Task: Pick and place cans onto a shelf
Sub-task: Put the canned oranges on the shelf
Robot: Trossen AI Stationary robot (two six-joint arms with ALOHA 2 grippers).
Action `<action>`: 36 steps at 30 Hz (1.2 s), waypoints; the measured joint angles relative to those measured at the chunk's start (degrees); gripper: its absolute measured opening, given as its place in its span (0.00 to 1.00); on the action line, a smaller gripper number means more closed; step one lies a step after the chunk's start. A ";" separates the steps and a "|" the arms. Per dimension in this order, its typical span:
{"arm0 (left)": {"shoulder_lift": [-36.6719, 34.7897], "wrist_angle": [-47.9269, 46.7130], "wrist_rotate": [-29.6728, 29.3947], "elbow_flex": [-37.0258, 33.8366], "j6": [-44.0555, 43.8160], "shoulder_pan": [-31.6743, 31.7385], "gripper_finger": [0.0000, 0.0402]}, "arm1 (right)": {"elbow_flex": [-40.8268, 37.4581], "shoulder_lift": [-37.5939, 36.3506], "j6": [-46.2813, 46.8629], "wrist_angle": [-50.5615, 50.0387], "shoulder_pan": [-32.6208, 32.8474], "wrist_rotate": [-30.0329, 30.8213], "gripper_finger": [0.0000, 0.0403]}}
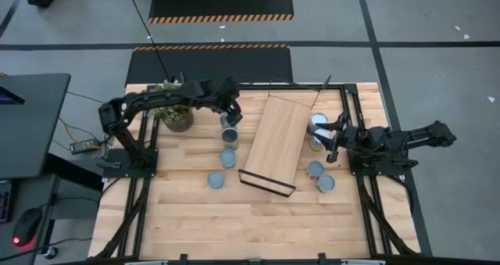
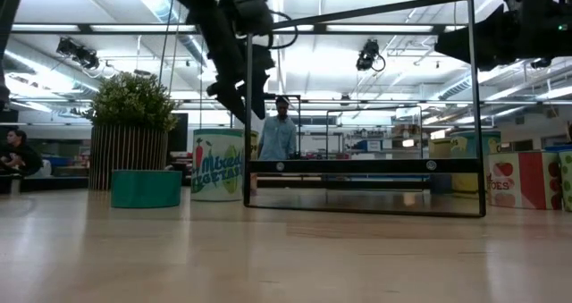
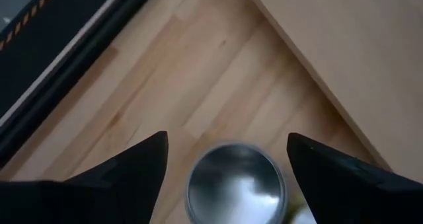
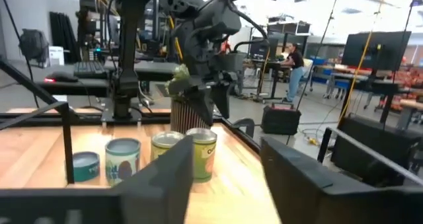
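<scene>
Seen from above, eight cans stand on the wooden table. Four sit left of the shelf: two just left of frame centre, one below them, and one lower left. Four sit to the right, two tight against the shelf's right edge and two below them, near its lower corner.

There is one shelf, a pale plank with black end rails. It lies tilted at frame centre, and its top is bare. One potted plant stands at the upper left.

The left gripper hangs over the uppermost left can. In the left wrist view its fingers are spread wide on either side of the shiny lid, not touching it. The right gripper lies level beside the right-hand cans. In its wrist view it is slightly parted, with nothing between the fingers.

The lower half of the table is open board. The gaps between the shelf and the cans are narrow.

Only the low view shows a can label reading mixed vegetables; it and the right wrist view each show a person standing far behind.
</scene>
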 joint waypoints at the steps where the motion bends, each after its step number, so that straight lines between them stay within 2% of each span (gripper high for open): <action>1: 0.29 -1.90 -0.06 1.01 0.47 -0.14 0.79 | 0.00 0.51 -1.05 0.85 0.00 -0.06 0.52; 6: 0.47 -7.08 -0.98 2.79 4.56 -1.32 0.79 | 0.18 2.09 -4.26 2.74 0.20 -0.07 0.77; 8: 0.47 -10.82 -1.15 2.81 4.78 -1.79 0.79 | 1.52 2.11 -4.27 0.24 0.20 -0.09 0.85; 13: 0.47 -20.13 -1.20 2.79 2.53 -2.17 0.79 | 4.27 2.18 -3.16 -7.75 0.20 -0.08 0.96; 17: 0.47 -24.23 -2.00 2.78 3.27 -2.11 0.79 | 4.33 2.35 -5.72 -6.41 0.09 -0.09 0.97; 20: 0.45 -23.19 -5.97 1.39 7.77 -2.28 0.79 | 4.35 2.33 -7.23 -3.69 0.04 -0.10 0.97; 22: 0.43 -21.31 -6.62 -0.18 10.73 -2.31 0.79 | 4.36 2.33 -7.28 -2.44 0.04 -1.13 0.96; 28: 0.45 -15.85 -4.42 -3.13 17.95 -1.46 0.79 | 4.37 2.33 -6.68 -2.34 0.04 -4.55 0.94; 36: 1.80 -8.15 1.39 -5.36 17.49 1.87 0.79 | 4.37 2.33 -5.91 -2.06 0.04 -4.59 0.93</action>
